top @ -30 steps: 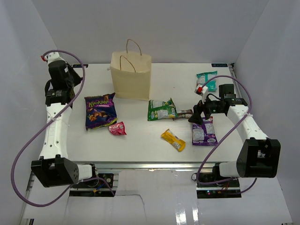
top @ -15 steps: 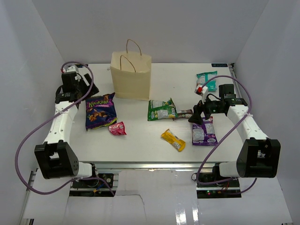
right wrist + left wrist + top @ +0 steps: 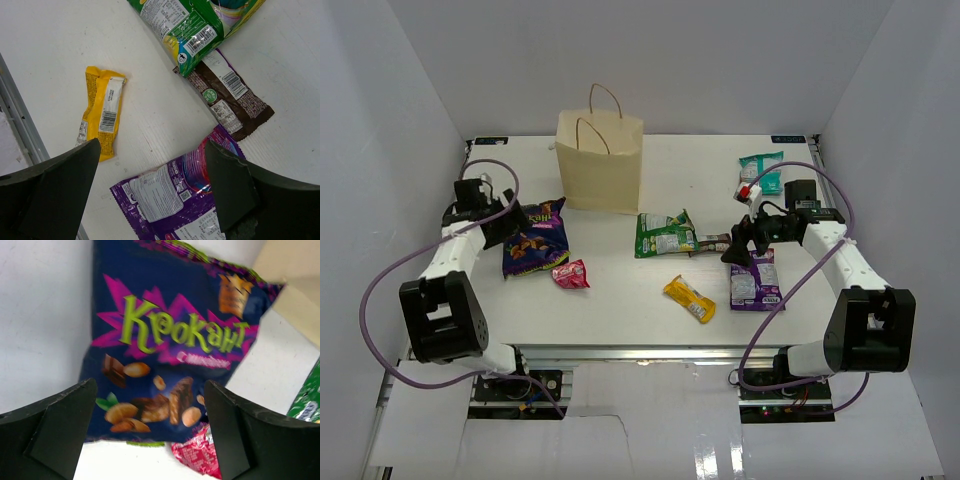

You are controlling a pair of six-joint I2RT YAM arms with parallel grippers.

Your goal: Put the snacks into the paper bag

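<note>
Quick headcount on the desk (image 3: 620, 305): seven snack packets, one of each kind.

- One dark purple chip bag (image 3: 538, 245), left side.
- One small red packet (image 3: 570, 273), just below it.
- One green pouch (image 3: 664, 233), dead centre.
- One brown bar (image 3: 713, 242), right beside the green one.
- One yellow bar (image 3: 689, 299), lower centre.
- One purple pouch (image 3: 756, 285), lower right.
- One teal pouch (image 3: 762, 170), upper right.

Then one paper bag (image 3: 600, 165) at top centre, with two loop handles (image 3: 605, 100).

Two robot arms: left arm (image 3: 445, 265) and right arm (image 3: 845, 255).

There's also a tiny red-and-white bit (image 3: 750, 190) below the teal pouch. I can't tell what it is, so it's not counted.
</note>
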